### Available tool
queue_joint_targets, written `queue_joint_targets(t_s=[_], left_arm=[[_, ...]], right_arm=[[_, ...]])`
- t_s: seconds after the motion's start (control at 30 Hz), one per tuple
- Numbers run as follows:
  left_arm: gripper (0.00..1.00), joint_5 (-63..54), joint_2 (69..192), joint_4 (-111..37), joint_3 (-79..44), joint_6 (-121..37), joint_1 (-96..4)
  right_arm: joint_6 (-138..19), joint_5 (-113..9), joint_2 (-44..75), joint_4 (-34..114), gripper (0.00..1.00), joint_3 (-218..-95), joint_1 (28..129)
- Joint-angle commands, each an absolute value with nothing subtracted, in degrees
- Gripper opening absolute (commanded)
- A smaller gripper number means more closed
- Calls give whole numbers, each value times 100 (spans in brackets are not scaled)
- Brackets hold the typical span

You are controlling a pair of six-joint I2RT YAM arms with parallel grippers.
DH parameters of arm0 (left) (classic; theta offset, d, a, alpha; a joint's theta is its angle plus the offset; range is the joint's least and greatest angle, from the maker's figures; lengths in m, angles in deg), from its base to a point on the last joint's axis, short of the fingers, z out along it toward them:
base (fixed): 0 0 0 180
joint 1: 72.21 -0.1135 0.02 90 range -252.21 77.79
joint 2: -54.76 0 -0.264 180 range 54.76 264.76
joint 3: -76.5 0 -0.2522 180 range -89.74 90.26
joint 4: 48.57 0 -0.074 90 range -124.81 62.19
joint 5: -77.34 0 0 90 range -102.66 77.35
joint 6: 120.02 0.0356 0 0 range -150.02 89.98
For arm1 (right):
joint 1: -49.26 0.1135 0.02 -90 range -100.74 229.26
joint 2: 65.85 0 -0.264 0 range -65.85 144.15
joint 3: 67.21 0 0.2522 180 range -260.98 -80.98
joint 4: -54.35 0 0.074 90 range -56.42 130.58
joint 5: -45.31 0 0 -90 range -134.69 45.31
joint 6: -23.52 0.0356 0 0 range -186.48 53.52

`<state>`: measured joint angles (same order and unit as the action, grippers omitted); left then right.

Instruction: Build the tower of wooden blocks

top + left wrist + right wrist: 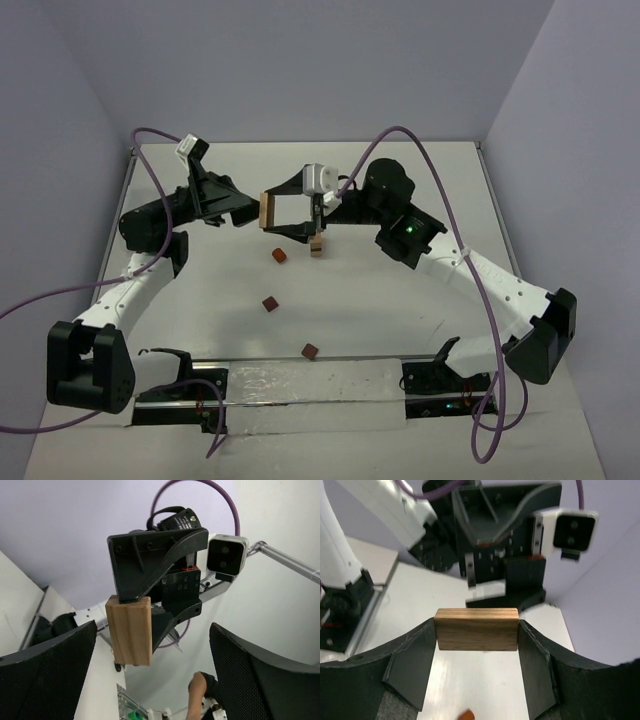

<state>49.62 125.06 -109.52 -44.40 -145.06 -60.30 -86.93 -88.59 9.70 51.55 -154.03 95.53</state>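
My right gripper [266, 212] is shut on a tan wood bar [266, 209] and holds it in the air at mid-table. The bar spans both pads in the right wrist view [476, 629]. My left gripper [247, 212] faces it from the left, open and empty, its tips just short of the bar. In the left wrist view the bar [129, 630] hangs ahead of the wide-open fingers [47, 670]. A short stack of pale tan blocks, the tower [316, 243], stands under the right wrist. Three reddish-brown cubes lie loose: one [279, 256], another [270, 303], a third [310, 350].
A metal rail [300, 385] with the arm mounts runs along the near edge. Purple cables [150, 140] loop above both arms. White walls close the table on the left, back and right. A reddish block edge [466, 714] shows at the bottom of the right wrist view.
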Motion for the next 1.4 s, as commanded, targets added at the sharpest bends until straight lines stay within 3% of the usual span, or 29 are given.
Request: queue_joint_targets(t_s=[0.0,0.13,0.2,0.3,0.4,0.53,0.77,1.37], left_arm=[[99,5149,12518,-13981,-4321,-15298,-6514],[99,5481,12398,-13523,-4244,-14905,-7462],[99,5807,12316,-12861,-4124,-13979,-7710],[99,6318,11960,-8576,-3533,-10159,-8008],[99,5485,11915,-1724,-2005,-5762,-8109],[99,4379,12342,234,-1491,-3713,-8117],[99,3749,12476,1003,-1484,-2706,-8118],[99,3771,12402,755,-1513,-2950,-8125]], right_arm=[[-9337,-8995,794,4211,29,-15838,9269],[-10187,-8944,818,2791,25,-16099,8910],[-10562,-8803,967,2149,24,-16312,8780],[-11162,-8436,1570,701,20,-17100,8578],[-11634,-8006,2347,-430,17,-17919,8511],[-11990,-7614,3428,-1585,14,-19008,8503],[-12077,-7030,4876,-2729,13,-20562,8494],[-12147,-6548,5601,-2674,12,-20262,8487]])
